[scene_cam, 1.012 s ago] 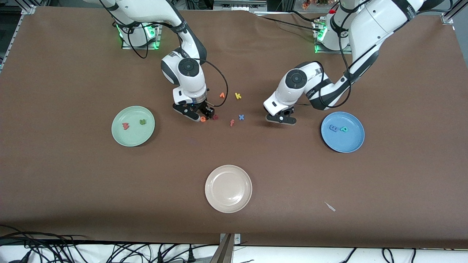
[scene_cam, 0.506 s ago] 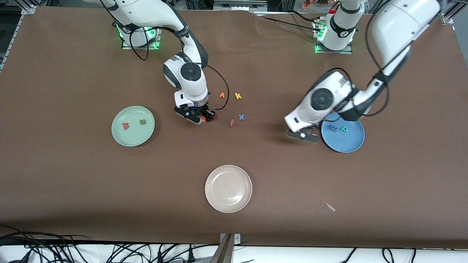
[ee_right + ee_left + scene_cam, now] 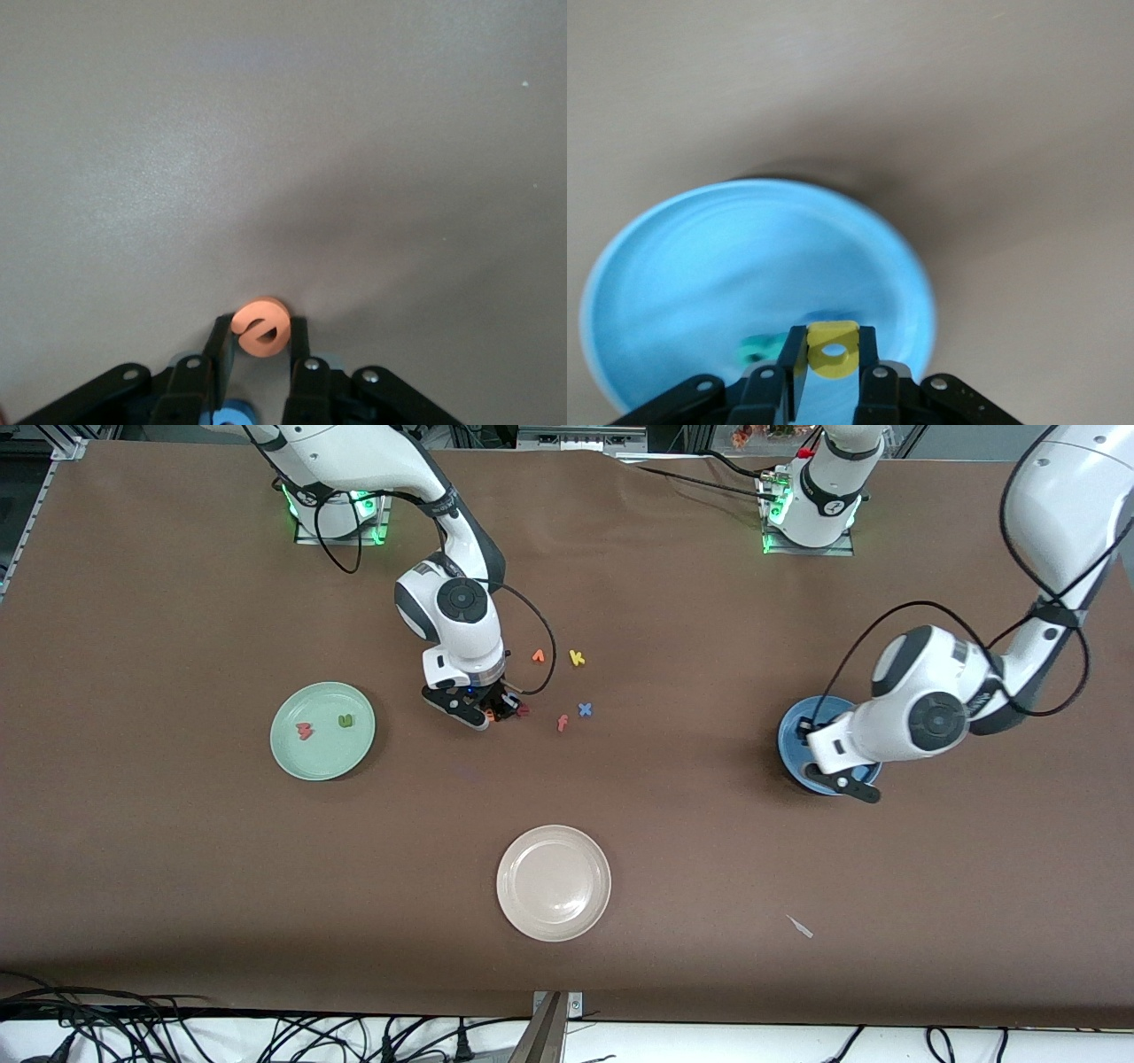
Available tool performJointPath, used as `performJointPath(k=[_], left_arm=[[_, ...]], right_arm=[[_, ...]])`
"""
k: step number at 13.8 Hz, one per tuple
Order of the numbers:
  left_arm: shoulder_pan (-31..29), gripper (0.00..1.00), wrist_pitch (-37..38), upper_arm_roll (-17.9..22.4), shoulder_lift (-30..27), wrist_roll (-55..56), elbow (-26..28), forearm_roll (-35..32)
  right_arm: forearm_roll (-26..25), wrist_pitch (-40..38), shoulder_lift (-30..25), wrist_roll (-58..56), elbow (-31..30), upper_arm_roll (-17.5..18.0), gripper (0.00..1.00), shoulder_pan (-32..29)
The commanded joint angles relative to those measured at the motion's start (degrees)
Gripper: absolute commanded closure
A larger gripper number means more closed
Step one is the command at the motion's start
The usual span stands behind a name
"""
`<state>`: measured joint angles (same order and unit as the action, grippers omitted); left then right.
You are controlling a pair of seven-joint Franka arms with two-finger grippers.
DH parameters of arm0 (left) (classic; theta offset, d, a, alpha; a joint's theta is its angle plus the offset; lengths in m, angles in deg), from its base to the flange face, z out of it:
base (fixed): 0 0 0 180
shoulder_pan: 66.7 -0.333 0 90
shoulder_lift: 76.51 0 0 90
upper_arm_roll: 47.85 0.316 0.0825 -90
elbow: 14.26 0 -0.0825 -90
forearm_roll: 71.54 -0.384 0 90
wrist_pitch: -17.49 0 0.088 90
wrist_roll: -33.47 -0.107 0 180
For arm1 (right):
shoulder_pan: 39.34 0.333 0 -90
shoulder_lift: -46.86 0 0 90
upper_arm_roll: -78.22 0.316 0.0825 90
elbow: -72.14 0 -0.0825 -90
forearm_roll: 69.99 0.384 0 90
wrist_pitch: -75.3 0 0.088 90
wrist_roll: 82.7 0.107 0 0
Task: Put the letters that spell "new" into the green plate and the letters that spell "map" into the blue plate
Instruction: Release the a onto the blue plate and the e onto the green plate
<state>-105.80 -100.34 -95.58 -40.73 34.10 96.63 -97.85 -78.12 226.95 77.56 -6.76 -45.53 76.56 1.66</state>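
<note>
My left gripper (image 3: 833, 359) is shut on the yellow a (image 3: 833, 347) and hangs over the blue plate (image 3: 700, 257), where the teal p (image 3: 756, 347) lies. The arm hides most of the blue plate (image 3: 788, 731) in the front view. My right gripper (image 3: 260, 343) is shut on the orange e (image 3: 261, 328), low at the brown table in the cluster of loose letters (image 3: 493, 711). Toward the right arm's end of the table, the green plate (image 3: 292, 757) holds the pinkish-red w (image 3: 304, 731) and the olive n (image 3: 345, 720).
Beside the right gripper lie a dark red letter (image 3: 523, 710), an orange f (image 3: 562, 723) and a blue x (image 3: 585, 709); a yellow k (image 3: 577, 658) and another orange letter (image 3: 538, 656) lie farther from the camera. A cream-white plate (image 3: 554, 883) sits nearer to it.
The left arm swung from the middle of the table to over the blue plate, carrying the yellow a. The right gripper closed on the orange e.
</note>
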Motion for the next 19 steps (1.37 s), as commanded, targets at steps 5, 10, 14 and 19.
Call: performJointPath(k=[5, 10, 14, 19], left_arm=[[1.2, 0.01, 1.0, 1.6, 3.7, -3.8, -4.5, -0.4], [1.0, 0.00, 4.3, -2.4, 0.9, -3.5, -7.0, -0.1], [3.8, 0.00, 20.0, -9.0, -0.3, -2.0, -19.2, 0.6], [14.5, 0.00, 31.9, -6.5, -6.5, -2.0, -30.1, 2.9]], right_arm=[[-1.0, -14.3, -2.1, -6.5, 6.7, -2.9, 0.90, 0.1], [0.1, -25.7, -8.5, -26.1, 6.6, -9.8, 0.90, -0.6], [0.2, -27.0, -13.6, -45.8, 1.8, -18.4, 0.90, -0.6], [0.3, -14.6, -16.5, -61.4, -9.4, -27.7, 0.85, -0.6]])
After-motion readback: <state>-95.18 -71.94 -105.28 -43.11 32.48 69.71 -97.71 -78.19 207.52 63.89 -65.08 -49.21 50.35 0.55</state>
